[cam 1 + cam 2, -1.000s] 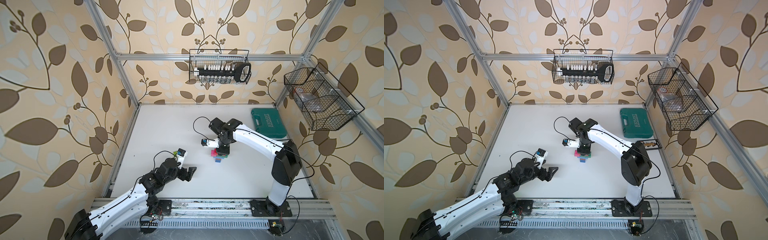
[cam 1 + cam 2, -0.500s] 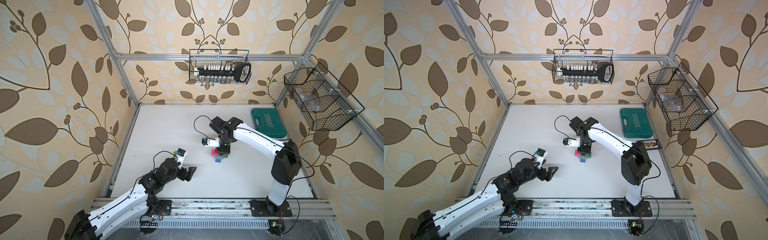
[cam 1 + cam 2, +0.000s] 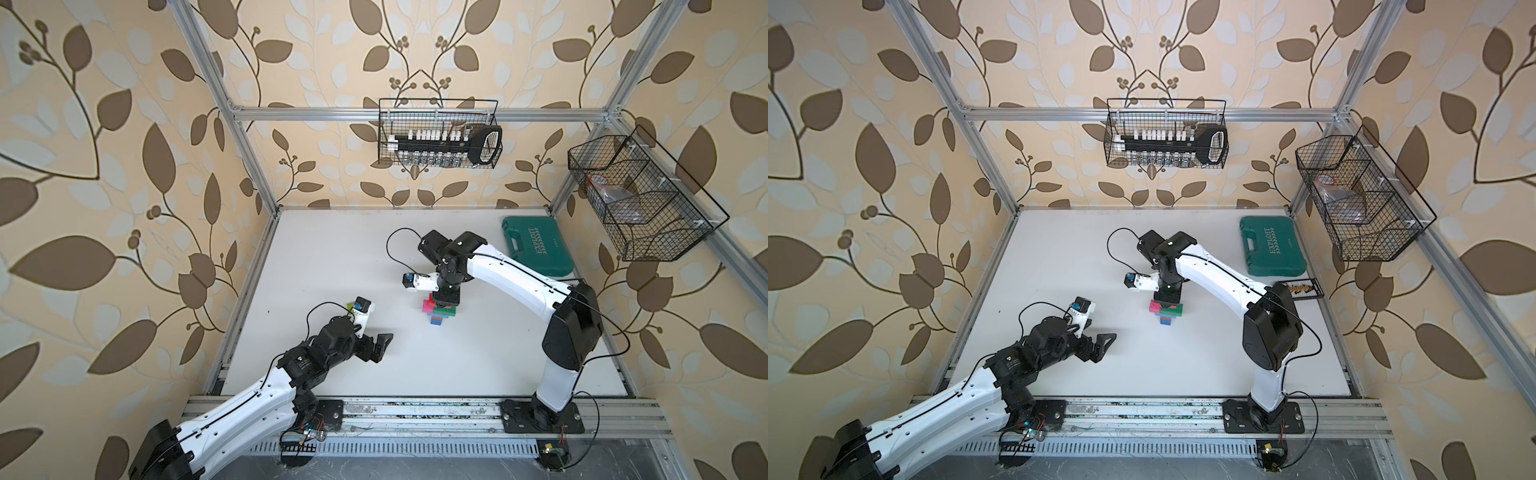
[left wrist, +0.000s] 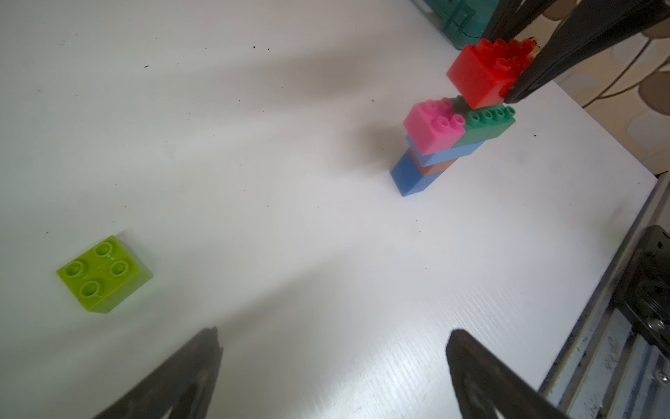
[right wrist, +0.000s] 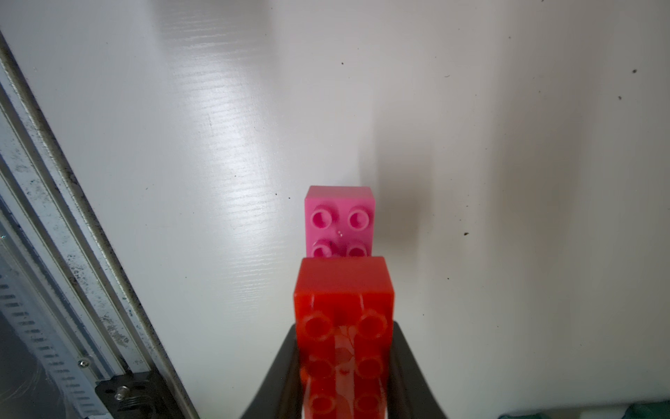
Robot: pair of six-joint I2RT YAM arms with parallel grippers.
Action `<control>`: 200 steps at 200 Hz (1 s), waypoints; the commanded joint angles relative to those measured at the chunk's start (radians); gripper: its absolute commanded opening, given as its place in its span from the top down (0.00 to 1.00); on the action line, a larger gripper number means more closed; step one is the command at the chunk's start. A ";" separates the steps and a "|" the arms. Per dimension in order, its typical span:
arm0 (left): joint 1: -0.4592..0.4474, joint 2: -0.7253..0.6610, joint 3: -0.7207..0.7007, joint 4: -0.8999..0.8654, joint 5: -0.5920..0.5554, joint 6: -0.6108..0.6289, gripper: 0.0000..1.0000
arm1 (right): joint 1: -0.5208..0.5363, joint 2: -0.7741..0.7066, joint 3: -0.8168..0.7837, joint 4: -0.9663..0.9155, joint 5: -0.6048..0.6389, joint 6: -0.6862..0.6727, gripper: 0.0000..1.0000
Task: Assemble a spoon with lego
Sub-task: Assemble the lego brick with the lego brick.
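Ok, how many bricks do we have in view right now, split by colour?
red brick: 1
green brick: 1
pink brick: 1
light-blue brick: 1
brown-orange brick: 1
blue brick: 1
lime brick: 1
Total: 7 bricks in view.

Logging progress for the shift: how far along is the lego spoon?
Done: the stack of blue, brown-orange, light-blue, green and pink bricks stands. In hand: the right gripper holds the red brick tilted over the green brick, not yet seated flat. To do: the lime brick lies loose on the table before the open left gripper.
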State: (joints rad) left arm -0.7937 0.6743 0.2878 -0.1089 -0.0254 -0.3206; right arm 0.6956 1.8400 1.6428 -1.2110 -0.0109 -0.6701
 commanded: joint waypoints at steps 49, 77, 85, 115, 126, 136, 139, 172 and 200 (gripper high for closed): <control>-0.006 -0.004 -0.004 0.023 -0.018 -0.011 0.01 | 0.004 0.042 -0.010 -0.015 -0.001 0.013 1.00; -0.006 -0.002 -0.004 0.025 -0.020 -0.009 0.01 | 0.004 0.039 -0.029 -0.009 -0.004 0.014 1.00; -0.006 -0.002 -0.005 0.025 -0.019 -0.010 0.01 | 0.004 0.038 -0.033 -0.009 -0.006 0.016 1.00; -0.006 -0.002 -0.007 0.027 -0.021 -0.010 0.01 | 0.004 0.038 -0.046 -0.001 -0.008 0.016 1.00; -0.006 -0.002 -0.005 0.025 -0.021 -0.009 0.01 | 0.004 0.043 -0.047 0.001 -0.009 0.019 1.00; -0.006 -0.002 -0.004 0.025 -0.022 -0.010 0.01 | 0.004 0.047 -0.047 0.003 -0.008 0.020 1.00; -0.006 -0.002 -0.005 0.025 -0.022 -0.011 0.01 | 0.004 0.049 -0.047 0.004 -0.010 0.021 1.00; -0.006 -0.002 -0.006 0.026 -0.021 -0.011 0.01 | 0.004 0.048 -0.047 0.005 -0.002 0.028 1.00; -0.006 0.003 -0.004 0.028 -0.022 -0.011 0.01 | 0.004 0.026 -0.034 0.003 0.002 0.036 1.00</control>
State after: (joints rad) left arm -0.7937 0.6743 0.2878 -0.1085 -0.0257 -0.3218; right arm 0.6956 1.8656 1.6199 -1.1923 -0.0113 -0.6540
